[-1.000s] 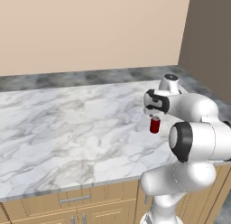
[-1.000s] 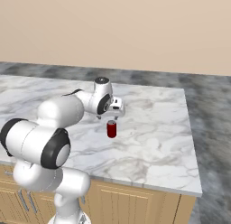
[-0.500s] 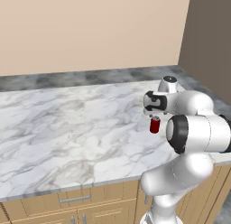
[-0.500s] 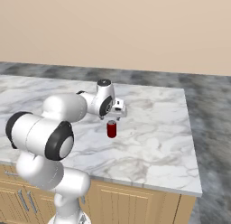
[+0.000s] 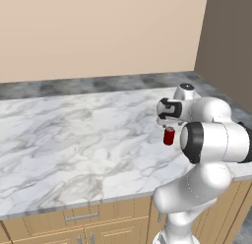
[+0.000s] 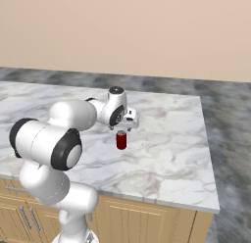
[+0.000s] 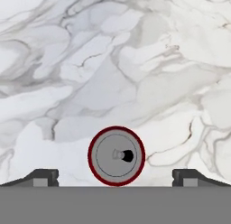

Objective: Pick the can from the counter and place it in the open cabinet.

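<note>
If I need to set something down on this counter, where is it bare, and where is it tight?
The white marble counter is bare from the small red can leftward to the picture's edge, and back to its darker grey raised edge. Another free patch lies between the can and the counter's right end. It is crowded around the can, directly under the open hand.

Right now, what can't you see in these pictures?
- Cabinet: nowhere to be found.
- Tool fingertips: hand view's bottom band cuts them off.
- Can top: the tool covers it in both base views.
- Counter right end: hidden behind the arm, left base view.
</note>
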Controlling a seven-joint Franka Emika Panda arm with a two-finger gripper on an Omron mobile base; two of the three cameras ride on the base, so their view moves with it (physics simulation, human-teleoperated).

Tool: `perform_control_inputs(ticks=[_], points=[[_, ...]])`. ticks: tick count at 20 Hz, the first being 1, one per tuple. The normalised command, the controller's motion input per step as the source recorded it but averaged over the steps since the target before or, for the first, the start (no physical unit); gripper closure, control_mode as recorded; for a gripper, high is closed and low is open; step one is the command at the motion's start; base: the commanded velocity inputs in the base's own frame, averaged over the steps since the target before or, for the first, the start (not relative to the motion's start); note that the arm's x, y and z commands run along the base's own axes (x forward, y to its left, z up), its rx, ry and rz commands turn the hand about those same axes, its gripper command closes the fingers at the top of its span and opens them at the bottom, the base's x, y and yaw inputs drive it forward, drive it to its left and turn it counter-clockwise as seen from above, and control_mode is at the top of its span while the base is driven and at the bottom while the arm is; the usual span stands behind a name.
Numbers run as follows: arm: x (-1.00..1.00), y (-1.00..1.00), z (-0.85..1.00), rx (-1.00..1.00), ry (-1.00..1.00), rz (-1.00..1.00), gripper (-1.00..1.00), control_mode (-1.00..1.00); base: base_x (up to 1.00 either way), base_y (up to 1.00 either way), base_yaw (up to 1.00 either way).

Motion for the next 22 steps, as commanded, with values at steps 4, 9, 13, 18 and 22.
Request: perform_control_inputs(ticks=[4, 9, 13, 18, 22], points=[[0.0, 0.0, -0.16, 0.05, 0.03, 0.0, -1.0, -1.0, 0.0, 0.0, 0.0], [0.0, 0.0, -0.15, 0.02, 0.01, 0.0, -1.0, -1.0, 0.0, 0.0, 0.0], [0.0, 0.0, -0.12, 0.02, 0.0, 0.0, -1.0, -1.0, 0.0, 0.0, 0.0], [0.04, 0.0, -0.17, 0.05, 0.02, 0.0, -1.0, -1.0, 0.0, 0.0, 0.0], [0.04, 0.0, -0.2, 0.03, 0.02, 0.0, -1.0, -1.0, 0.0, 0.0, 0.0]])
